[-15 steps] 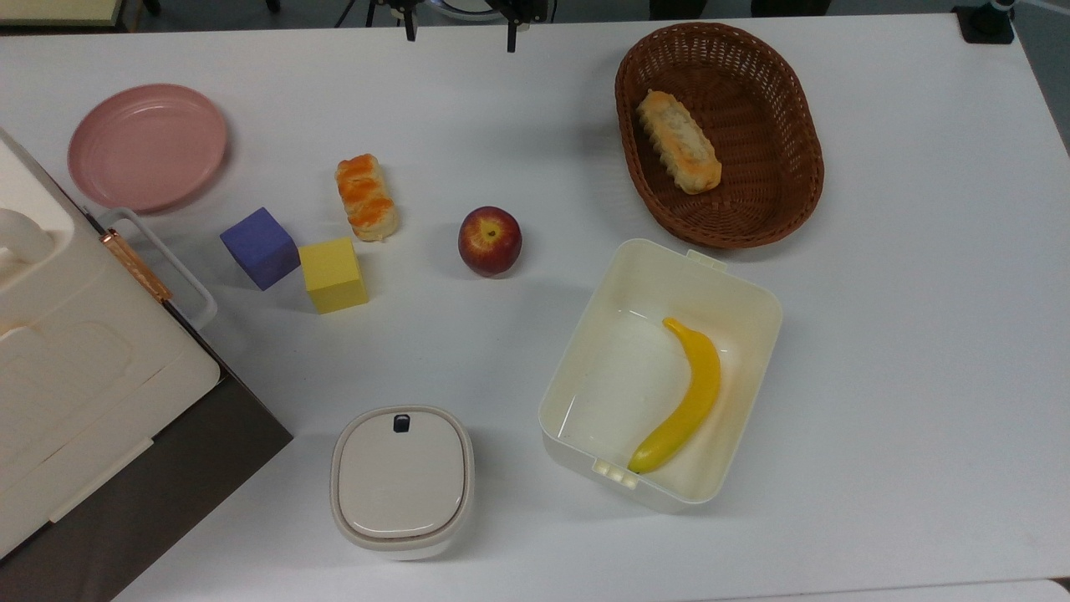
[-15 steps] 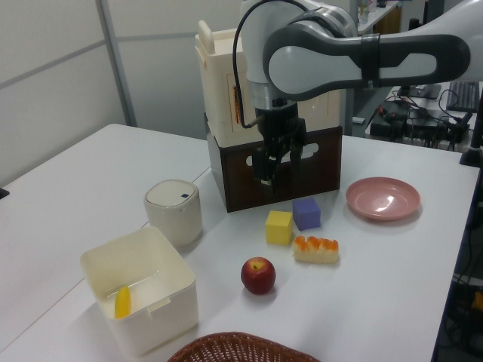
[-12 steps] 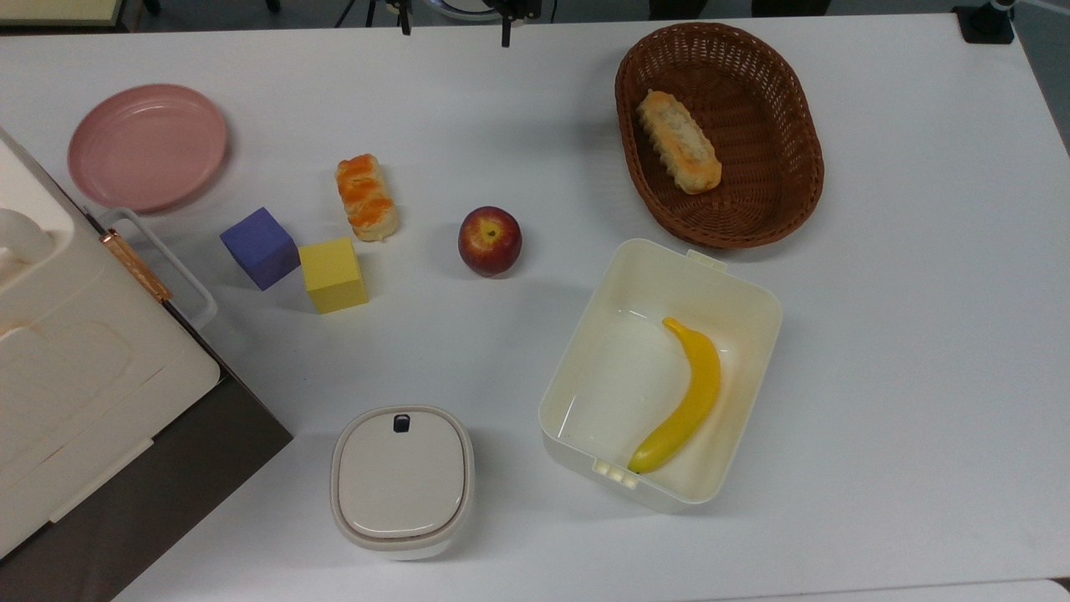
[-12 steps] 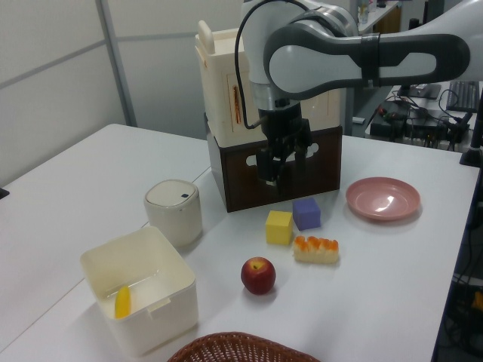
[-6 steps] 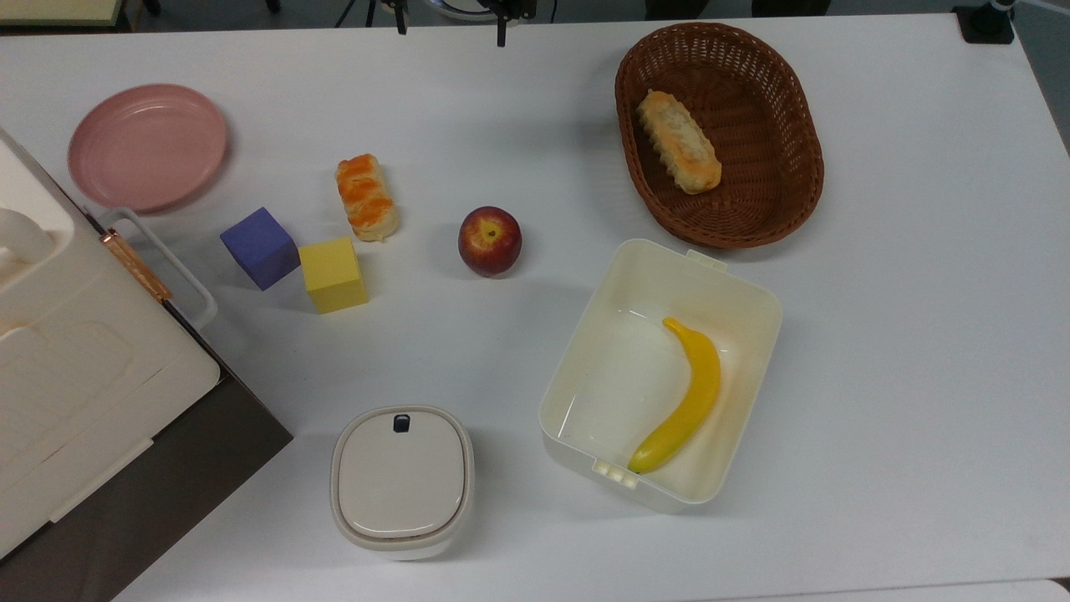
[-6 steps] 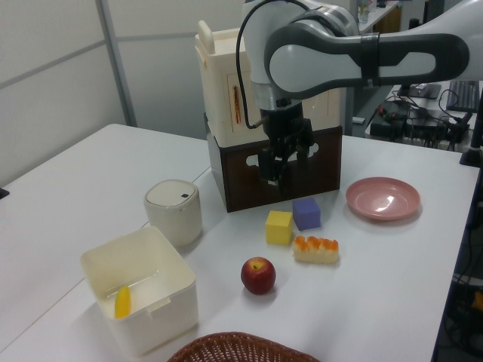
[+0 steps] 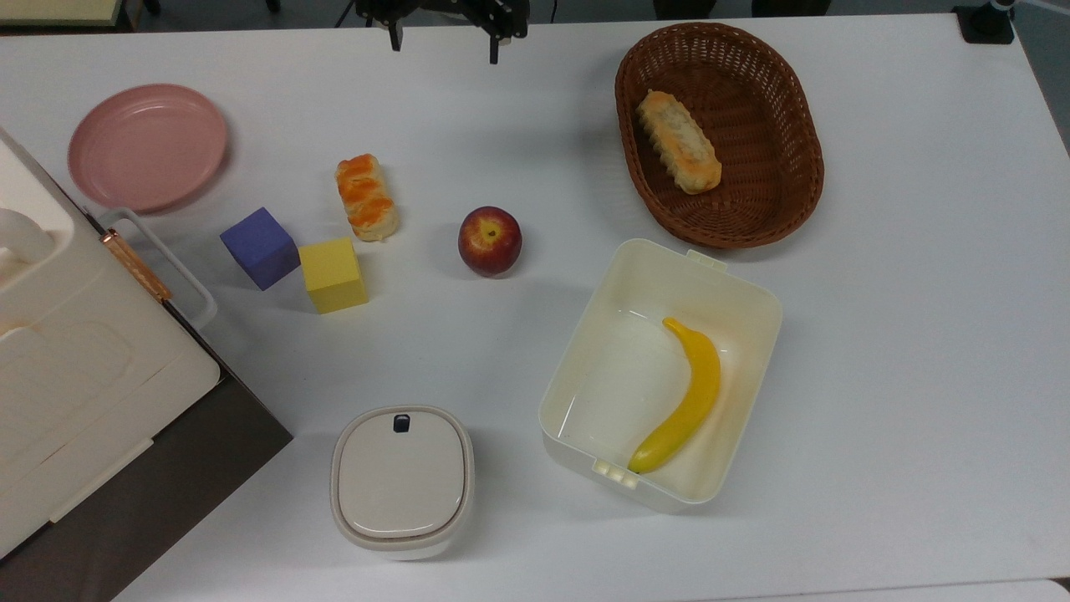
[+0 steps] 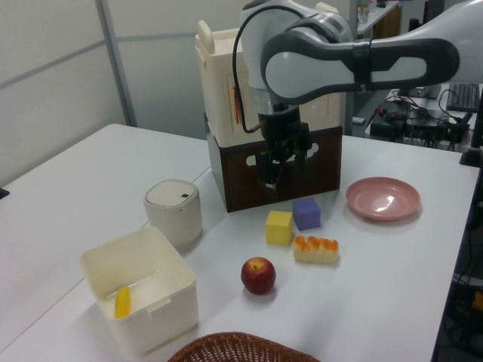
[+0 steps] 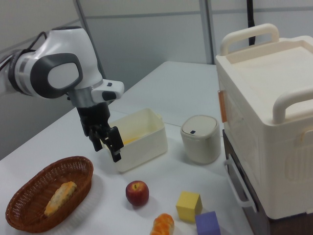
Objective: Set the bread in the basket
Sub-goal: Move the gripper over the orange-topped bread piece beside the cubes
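The bread is a short roll with an orange glazed top, lying on the white table left of centre in the top view. It also lies beside the cubes in the left view and at the bottom edge of the right view. The dark-brown wicker basket stands at the top view's upper right, with a longer pale ridged loaf inside it. My gripper hangs open and empty high above the table's far edge, well away from both bread and basket.
A red apple sits between bread and basket. A yellow cube and purple cube lie close to the bread, with a pink plate beyond. A cream tub holds a banana. A lidded canister and tall cream box stand nearby.
My gripper has come slightly further into the top view from the far edge and shifted a little to the top view's left. Nothing on the table has moved.
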{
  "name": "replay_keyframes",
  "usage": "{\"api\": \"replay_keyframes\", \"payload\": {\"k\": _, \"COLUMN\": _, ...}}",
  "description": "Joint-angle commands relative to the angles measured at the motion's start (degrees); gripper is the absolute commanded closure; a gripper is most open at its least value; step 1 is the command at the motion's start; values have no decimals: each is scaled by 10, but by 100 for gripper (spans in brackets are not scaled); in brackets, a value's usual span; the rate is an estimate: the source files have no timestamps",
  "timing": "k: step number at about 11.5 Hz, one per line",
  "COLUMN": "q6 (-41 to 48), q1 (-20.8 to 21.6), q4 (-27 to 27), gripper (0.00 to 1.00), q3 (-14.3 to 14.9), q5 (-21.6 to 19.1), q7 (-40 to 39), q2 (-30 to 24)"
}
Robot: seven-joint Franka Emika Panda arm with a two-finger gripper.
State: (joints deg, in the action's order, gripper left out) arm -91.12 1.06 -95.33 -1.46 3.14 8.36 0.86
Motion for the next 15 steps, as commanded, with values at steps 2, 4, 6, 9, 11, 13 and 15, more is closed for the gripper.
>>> {"api": "replay_keyframes", "payload": {"k": 2, "q6": -15, "q1": -32, "q4": -10, "gripper": 0, "q3": 5, "q5": -10, "q7": -73, "q2": 8}}
{"api": "replay_keyframes", "payload": {"k": 4, "q6": -16, "q1": -40, "q4": -11, "gripper": 0, "q3": 5, "q5": -6, "q7": -77, "q2": 24}}
{"api": "replay_keyframes", "payload": {"k": 6, "q6": -31, "q1": -59, "q4": -17, "gripper": 0, "q3": 5, "q5": -2, "q7": -90, "q2": 44}}
{"api": "replay_keyframes", "payload": {"k": 9, "q6": -64, "q1": -101, "q4": -18, "gripper": 0, "q3": 5, "q5": 5, "q7": -129, "q2": 73}}
{"api": "replay_keyframes", "payload": {"k": 11, "q6": -82, "q1": -115, "q4": -18, "gripper": 0, "q3": 5, "q5": 11, "q7": -149, "q2": 91}}
{"api": "replay_keyframes", "payload": {"k": 13, "q6": -86, "q1": -120, "q4": -29, "gripper": 0, "q3": 5, "q5": 19, "q7": -152, "q2": 99}}
{"api": "replay_keyframes", "payload": {"k": 15, "q6": -86, "q1": -120, "q4": -68, "gripper": 0, "q3": 5, "q5": 35, "q7": -180, "q2": 100}}
